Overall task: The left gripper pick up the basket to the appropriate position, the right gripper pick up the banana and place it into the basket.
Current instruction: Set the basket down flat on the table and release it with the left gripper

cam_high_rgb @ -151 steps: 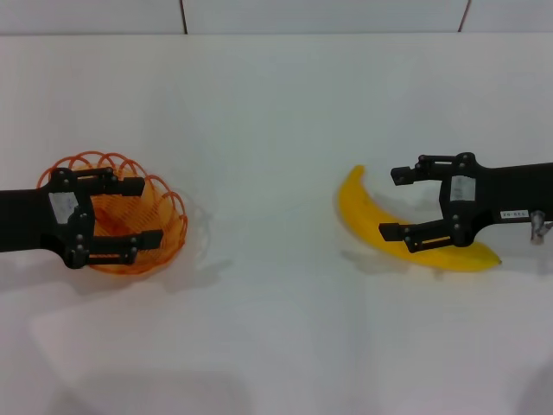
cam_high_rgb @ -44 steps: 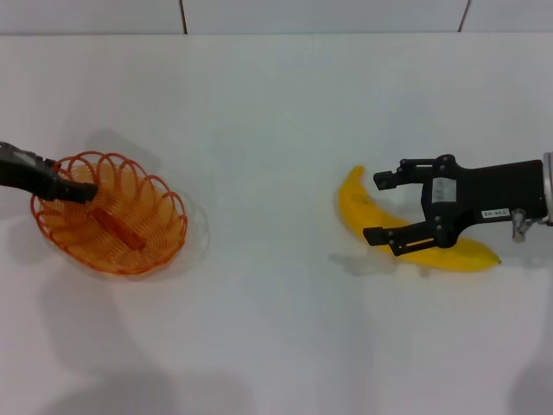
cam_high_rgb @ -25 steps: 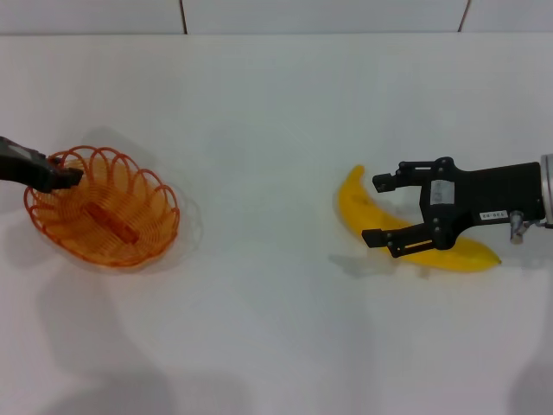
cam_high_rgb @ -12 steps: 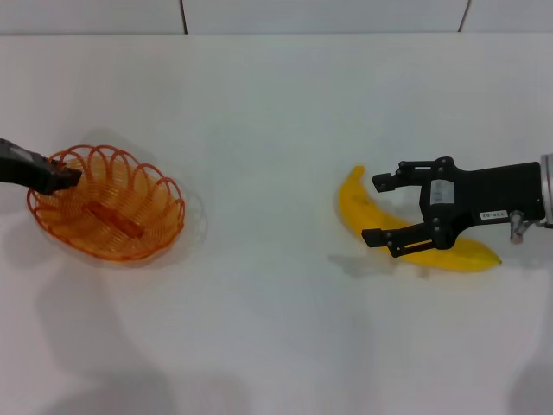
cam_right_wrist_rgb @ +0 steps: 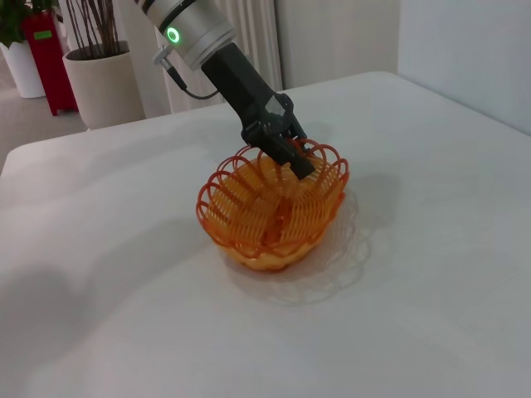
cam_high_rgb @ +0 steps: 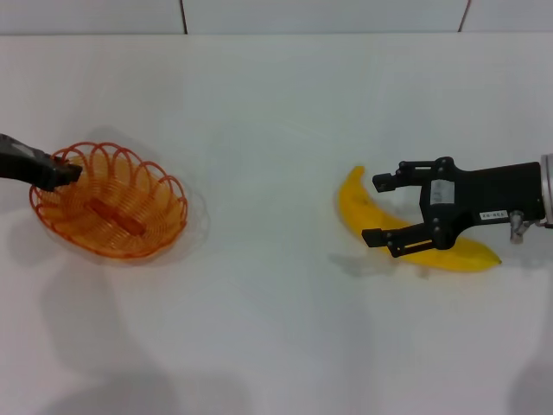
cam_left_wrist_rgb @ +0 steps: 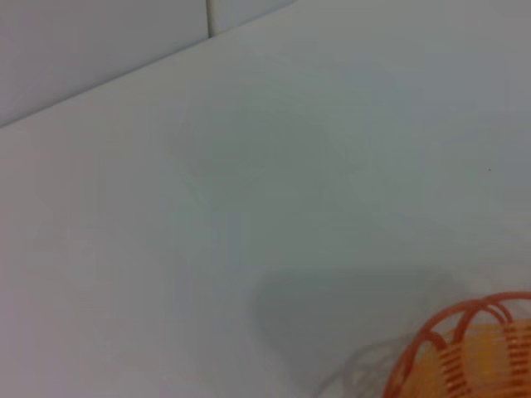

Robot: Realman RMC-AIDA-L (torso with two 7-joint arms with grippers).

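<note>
The orange wire basket [cam_high_rgb: 111,201] is at the left of the white table, tilted and slightly raised, with a shadow under it. My left gripper [cam_high_rgb: 62,172] is shut on its far-left rim; the right wrist view shows the same hold [cam_right_wrist_rgb: 297,159] on the basket [cam_right_wrist_rgb: 270,211]. A bit of the rim shows in the left wrist view [cam_left_wrist_rgb: 465,348]. The yellow banana [cam_high_rgb: 356,206] lies on the table at the right. My right gripper [cam_high_rgb: 372,209] is open, its fingers astride the banana's middle, just above it.
The white table [cam_high_rgb: 259,328] runs back to a tiled wall [cam_high_rgb: 320,15]. In the right wrist view, plant pots [cam_right_wrist_rgb: 104,87] and a red stand [cam_right_wrist_rgb: 50,62] are on the floor beyond the table's far edge.
My left gripper has moved left and down to the basket's rim, and the basket has tilted slightly. The right gripper has moved slightly left; the banana has not moved.
</note>
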